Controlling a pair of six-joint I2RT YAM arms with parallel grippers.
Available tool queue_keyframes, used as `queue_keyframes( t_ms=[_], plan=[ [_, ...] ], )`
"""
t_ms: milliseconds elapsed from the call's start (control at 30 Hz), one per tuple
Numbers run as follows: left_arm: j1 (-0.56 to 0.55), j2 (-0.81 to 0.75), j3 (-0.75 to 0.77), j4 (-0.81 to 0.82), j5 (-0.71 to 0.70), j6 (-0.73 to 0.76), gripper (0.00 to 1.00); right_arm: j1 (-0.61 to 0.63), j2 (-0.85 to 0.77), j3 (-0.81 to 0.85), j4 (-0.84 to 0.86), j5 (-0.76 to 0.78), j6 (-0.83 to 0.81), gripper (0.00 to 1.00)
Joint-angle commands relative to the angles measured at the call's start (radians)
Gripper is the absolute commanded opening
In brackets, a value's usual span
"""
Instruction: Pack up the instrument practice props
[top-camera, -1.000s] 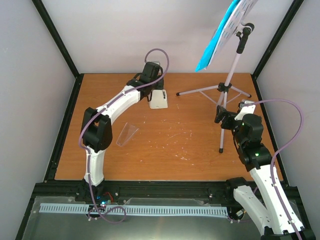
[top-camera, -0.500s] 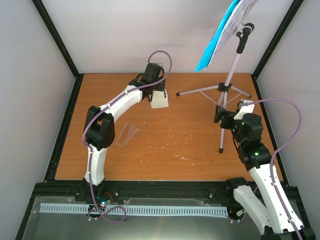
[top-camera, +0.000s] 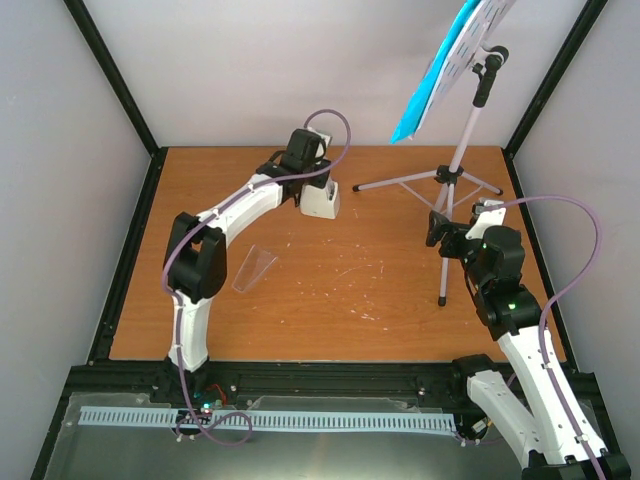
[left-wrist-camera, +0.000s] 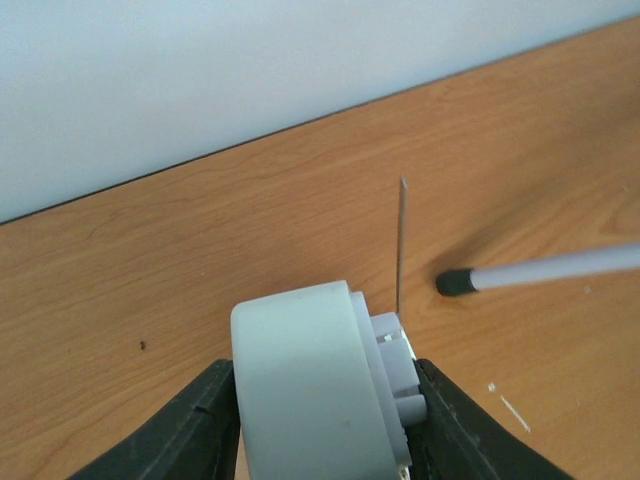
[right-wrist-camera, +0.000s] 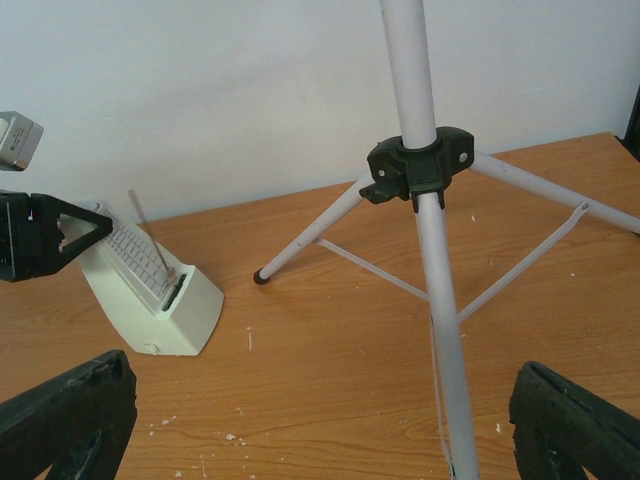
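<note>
Scuffed orange wood-grain bench, enclosed by pale walls and black frame posts. The white wedge-shaped metronome, its thin pendulum rod exposed, stands near the far bench edge, grasped by the left claw. The right claw is released, spread wide near the music stand.

The worktop is matt wood grain, scuffed with pale scratches. The metronome is smooth cream plastic. The music stand is satin pale metal tubing with a black plastic collar.

top: overhead from behind | wrists: low, close, facing back wall | shared: metronome
</note>
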Motion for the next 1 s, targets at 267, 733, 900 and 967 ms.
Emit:
queue_keyframes(
  t_ms=[267, 733, 900, 967],
  plan=[
    [-0.007, -0.371, -0.443, 0.073, 0.483, 0.375, 0.34, -0.005, 0.009, -0.024, 0.096, -0.263, -0.065, 1.00],
    [-0.079, -0.670, -0.722, 0.124, 0.459, 0.259, 0.81, -0.003, 0.128, -0.018, 0.129, -0.457, -0.008, 1.00],
    [-0.070, -0.846, -0.814, 0.252, 0.272, 0.109, 0.99, -0.003, 0.201, 0.006, 0.103, -0.481, 0.069, 1.00],
    [-0.053, -0.900, -0.851, 0.265, 0.216, 0.000, 0.99, -0.003, 0.243, 0.014, 0.100, -0.530, 0.080, 1.00]
  ],
)
